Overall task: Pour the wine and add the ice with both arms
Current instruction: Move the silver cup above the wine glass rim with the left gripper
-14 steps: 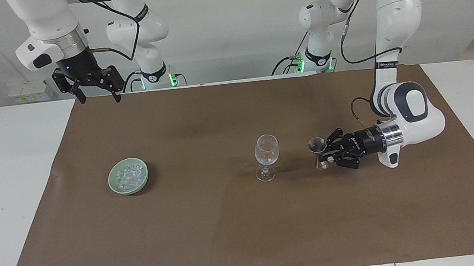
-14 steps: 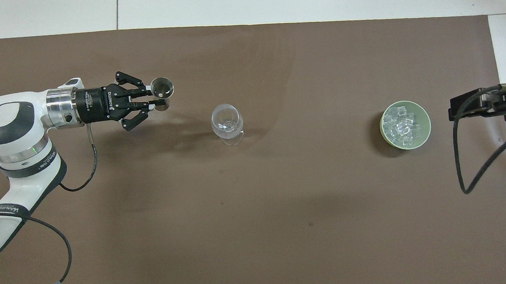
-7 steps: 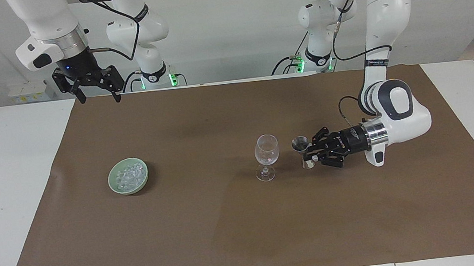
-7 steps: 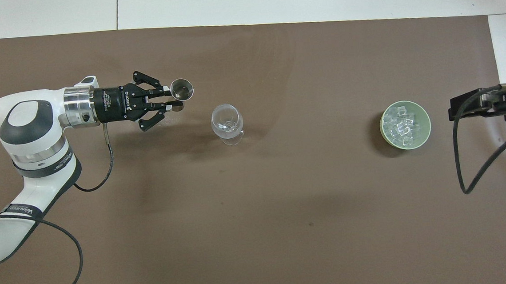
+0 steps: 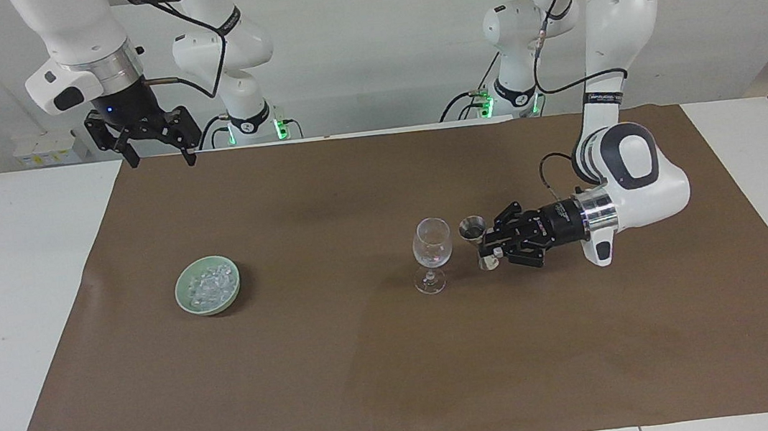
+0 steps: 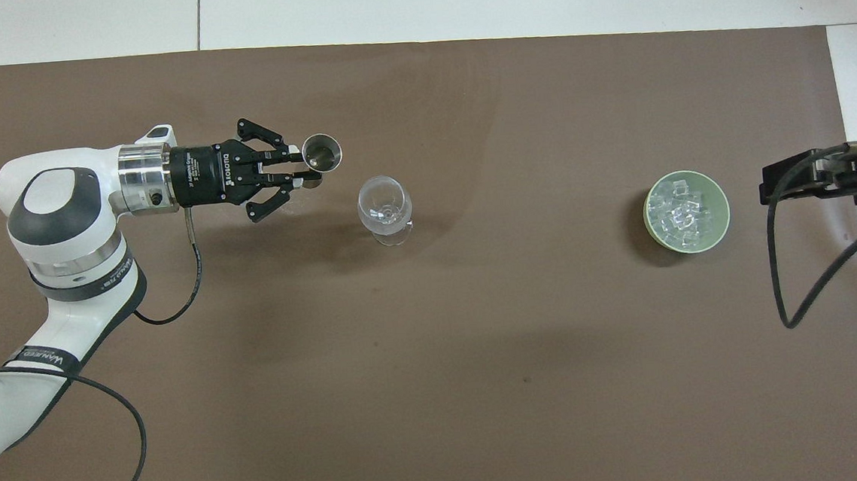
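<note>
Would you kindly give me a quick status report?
Left hand shut on metal jigger, beside wine glass. Right hand open, waiting over table edge. Ice in green bowl. Nothing between jigger and glass.

A white table (image 5: 16, 286) carried a brown mat (image 5: 343, 365); a wine glass (image 5: 432, 253) stood just before the left gripper's (image 5: 487, 247) jaws, a green bowl (image 5: 207, 285), seemingly ice-filled, well apart.

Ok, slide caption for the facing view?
Left gripper holds metal jigger beside wine glass; right gripper waits.
</note>
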Tool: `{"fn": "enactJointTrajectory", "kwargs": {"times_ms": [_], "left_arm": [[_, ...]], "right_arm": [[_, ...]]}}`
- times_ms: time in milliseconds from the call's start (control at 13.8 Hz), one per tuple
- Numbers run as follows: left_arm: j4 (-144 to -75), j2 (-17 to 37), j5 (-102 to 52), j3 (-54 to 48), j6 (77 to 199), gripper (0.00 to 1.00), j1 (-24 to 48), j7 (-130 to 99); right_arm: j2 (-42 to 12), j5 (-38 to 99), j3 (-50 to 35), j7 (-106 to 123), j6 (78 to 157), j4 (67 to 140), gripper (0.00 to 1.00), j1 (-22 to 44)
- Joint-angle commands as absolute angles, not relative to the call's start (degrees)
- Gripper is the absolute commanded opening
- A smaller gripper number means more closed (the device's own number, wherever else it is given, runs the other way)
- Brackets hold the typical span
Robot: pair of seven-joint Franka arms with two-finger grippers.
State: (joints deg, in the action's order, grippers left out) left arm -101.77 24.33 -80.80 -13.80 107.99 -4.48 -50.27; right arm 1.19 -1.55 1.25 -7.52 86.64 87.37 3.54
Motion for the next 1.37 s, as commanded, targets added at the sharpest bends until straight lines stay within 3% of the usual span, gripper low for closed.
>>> {"fn": "enactJointTrajectory", "kwargs": {"times_ms": [0, 1302], "left_arm": [[-104.24, 21.80, -82.27, -12.48, 109.86, 0.00, -2.64, -50.10], [-105.12, 19.25, -75.51, -12.39, 114.43, 0.00, -0.88, -48.25]], "right_arm": [[2.37, -1.23, 1.14, -6.86, 86.92, 88.77, 1.00, 3.43], [2.37, -1.23, 1.14, -6.86, 86.92, 88.77, 1.00, 3.43]]}}
